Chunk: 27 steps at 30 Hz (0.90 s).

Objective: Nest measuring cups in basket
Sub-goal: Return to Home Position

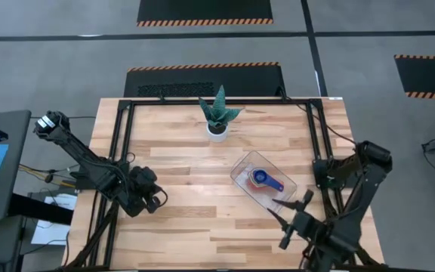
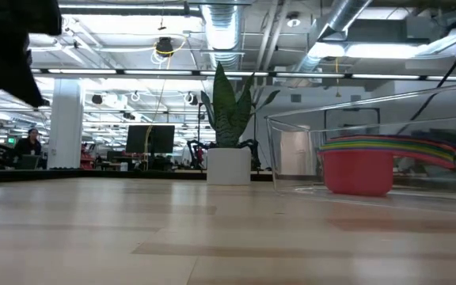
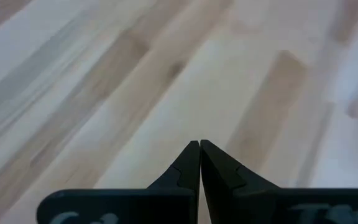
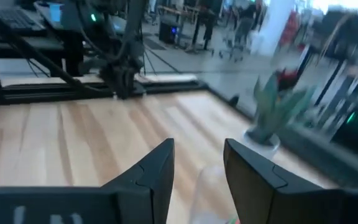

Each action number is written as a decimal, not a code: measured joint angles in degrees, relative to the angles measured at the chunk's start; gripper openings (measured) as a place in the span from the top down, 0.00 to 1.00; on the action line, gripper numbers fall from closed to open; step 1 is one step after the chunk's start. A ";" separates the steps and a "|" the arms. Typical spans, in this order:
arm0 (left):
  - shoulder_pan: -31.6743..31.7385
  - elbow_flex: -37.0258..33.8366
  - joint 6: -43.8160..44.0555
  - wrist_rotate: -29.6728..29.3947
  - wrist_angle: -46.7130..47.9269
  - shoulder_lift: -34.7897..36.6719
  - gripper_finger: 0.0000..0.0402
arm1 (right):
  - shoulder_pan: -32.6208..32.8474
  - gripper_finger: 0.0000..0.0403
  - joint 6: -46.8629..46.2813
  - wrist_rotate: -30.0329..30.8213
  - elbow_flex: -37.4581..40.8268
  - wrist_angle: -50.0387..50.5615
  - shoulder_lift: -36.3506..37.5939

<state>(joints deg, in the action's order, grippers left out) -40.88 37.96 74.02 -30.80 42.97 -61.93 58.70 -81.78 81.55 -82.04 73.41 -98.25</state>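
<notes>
See the measuring cups [image 1: 263, 180] stacked inside the basket [image 1: 239, 169]. Expect light, stiff, slick plastic; pinch by the flat handles. Note right tool [image 4: 197, 149] spread just beside the basket, left tool [image 3: 199, 144] pressed together well apart from it.

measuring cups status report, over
Left gripper shut, empty, over table. Right gripper open, empty, near basket. Measuring cups nested inside basket. Plant pot stands clear.

Even bright overhead light; ceiling lights [image 2: 386, 50] glare in the low view; soft faint shadows on the wooden table [image 1: 180, 159]; highlights along the clear basket [image 2: 347, 108] rim.
</notes>
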 joint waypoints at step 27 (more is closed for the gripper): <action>8.23 0.02 -44.37 -10.20 -13.84 25.95 1.00 | -15.45 0.59 15.17 0.84 2.72 4.41 15.67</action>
<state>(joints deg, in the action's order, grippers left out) -32.65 37.98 29.66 -41.00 29.13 -35.98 43.25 -66.61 82.39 -79.33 77.83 -82.58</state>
